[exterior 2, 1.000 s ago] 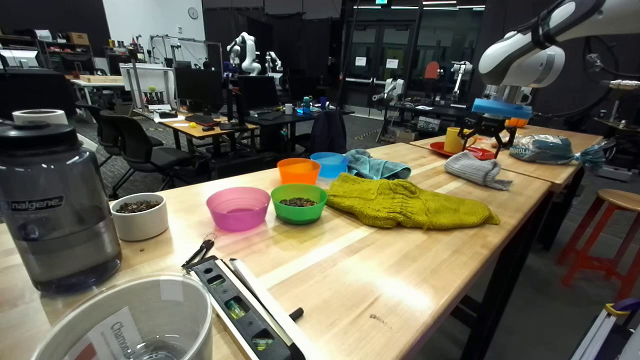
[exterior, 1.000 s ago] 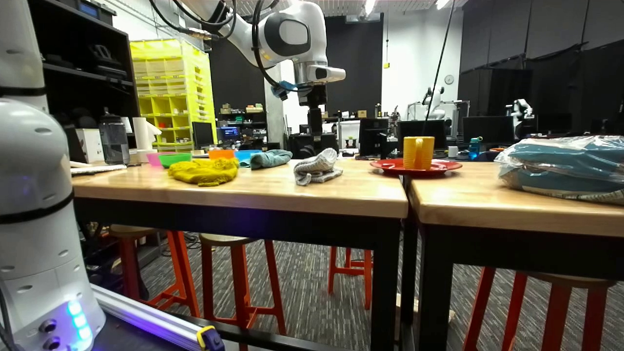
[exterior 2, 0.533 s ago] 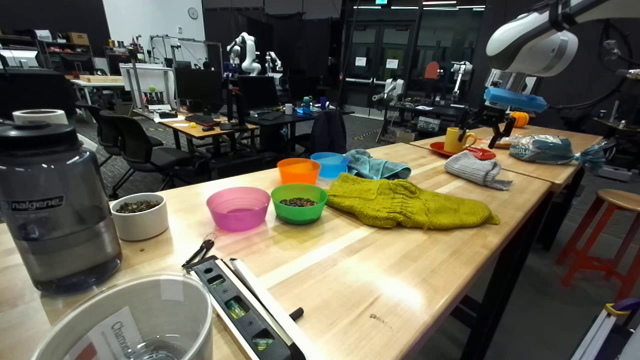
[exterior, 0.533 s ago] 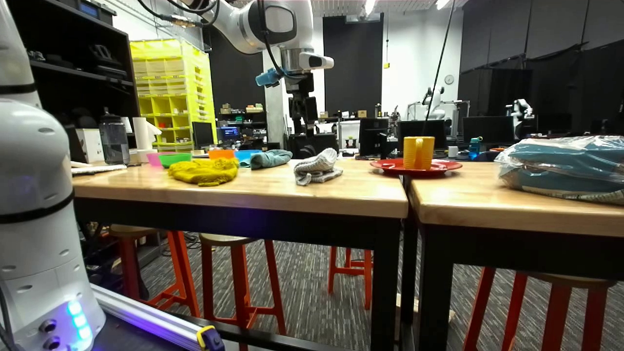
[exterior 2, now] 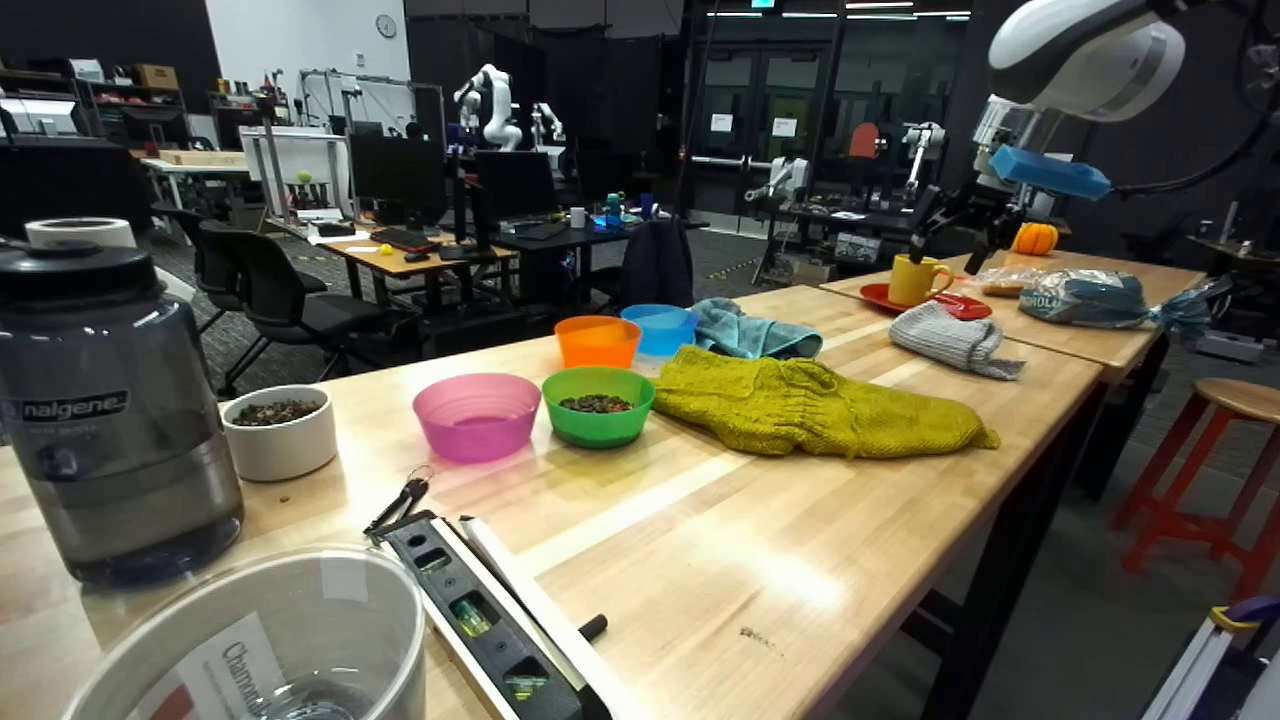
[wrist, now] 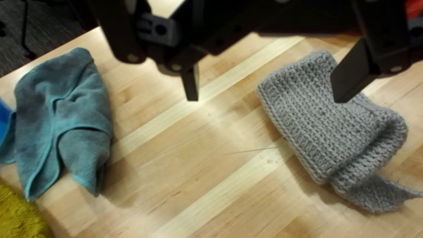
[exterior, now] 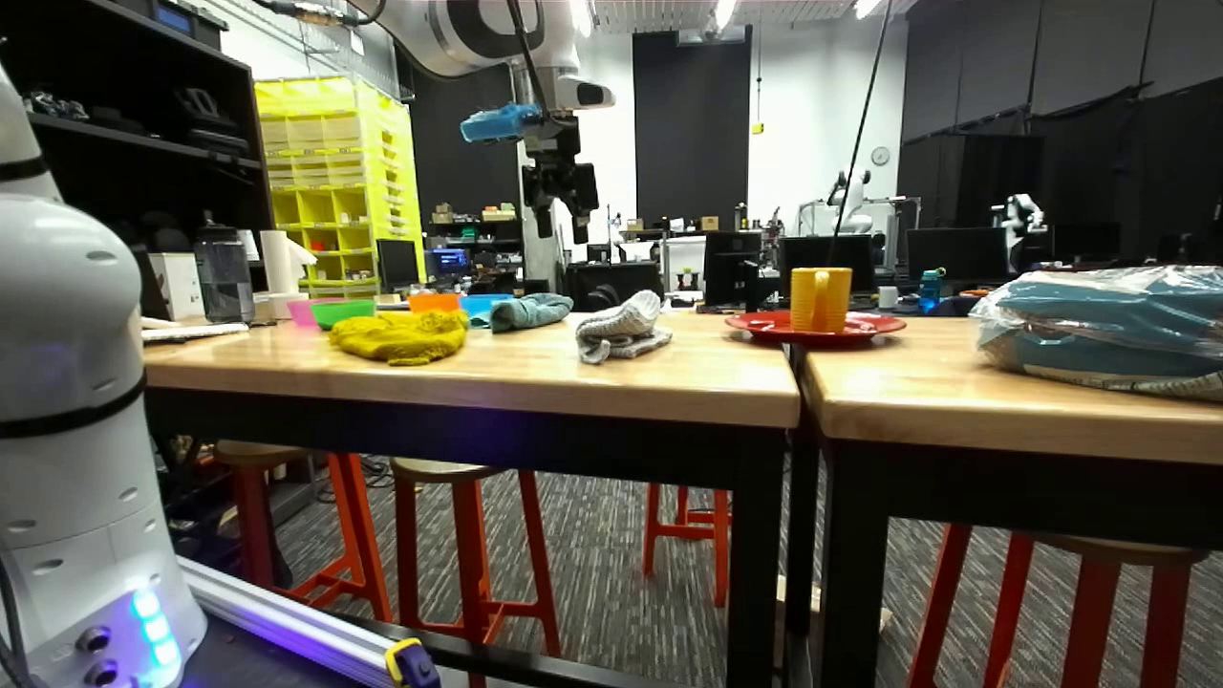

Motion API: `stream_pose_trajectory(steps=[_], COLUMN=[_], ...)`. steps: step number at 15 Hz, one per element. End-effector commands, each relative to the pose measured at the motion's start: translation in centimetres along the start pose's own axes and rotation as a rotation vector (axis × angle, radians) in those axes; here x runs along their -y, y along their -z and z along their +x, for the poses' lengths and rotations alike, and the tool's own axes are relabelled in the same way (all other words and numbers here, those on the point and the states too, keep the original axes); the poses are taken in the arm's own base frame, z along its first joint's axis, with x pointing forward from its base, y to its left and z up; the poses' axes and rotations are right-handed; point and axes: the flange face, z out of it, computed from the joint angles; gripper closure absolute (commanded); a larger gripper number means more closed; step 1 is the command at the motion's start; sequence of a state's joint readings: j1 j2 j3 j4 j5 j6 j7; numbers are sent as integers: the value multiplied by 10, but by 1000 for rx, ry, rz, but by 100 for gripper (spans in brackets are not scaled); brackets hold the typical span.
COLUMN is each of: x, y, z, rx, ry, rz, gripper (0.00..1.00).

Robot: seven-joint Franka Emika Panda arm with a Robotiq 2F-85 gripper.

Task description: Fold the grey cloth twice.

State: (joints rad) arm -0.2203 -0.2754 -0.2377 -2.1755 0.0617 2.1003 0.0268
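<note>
In the wrist view, the Robotiq gripper (wrist: 267, 89) is hanging with its 2 fingers standing wide apart, holding nothing. The grey knitted cloth (wrist: 314, 119) is lying folded over itself at the right of the frame, 1 corner pointing toward the right edge. The teal-edged towel (wrist: 79, 109) is resting bunched at the left. In an exterior view, the gripper is hovering at upper centre, apart from the cloth, which is resting on the wooden table (exterior: 516, 368).

Place was a robotics lab: white robot arms (exterior 2: 500, 128) stood in the background, plus black monitors (exterior 2: 398, 182), black chairs (exterior 2: 245, 268), red-legged stools (exterior: 471, 545), a yellow cubby shelf (exterior: 320, 162).
</note>
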Motion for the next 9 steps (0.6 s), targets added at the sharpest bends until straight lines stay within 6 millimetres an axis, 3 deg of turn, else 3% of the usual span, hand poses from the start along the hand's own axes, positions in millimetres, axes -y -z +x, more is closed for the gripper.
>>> stream_pose_trajectory(steps=[1, 9], x=[20, 74], y=[15, 33], z=[-24, -52], rx=[-1, -19], ry=[102, 256], rz=[21, 23], gripper=[0, 0])
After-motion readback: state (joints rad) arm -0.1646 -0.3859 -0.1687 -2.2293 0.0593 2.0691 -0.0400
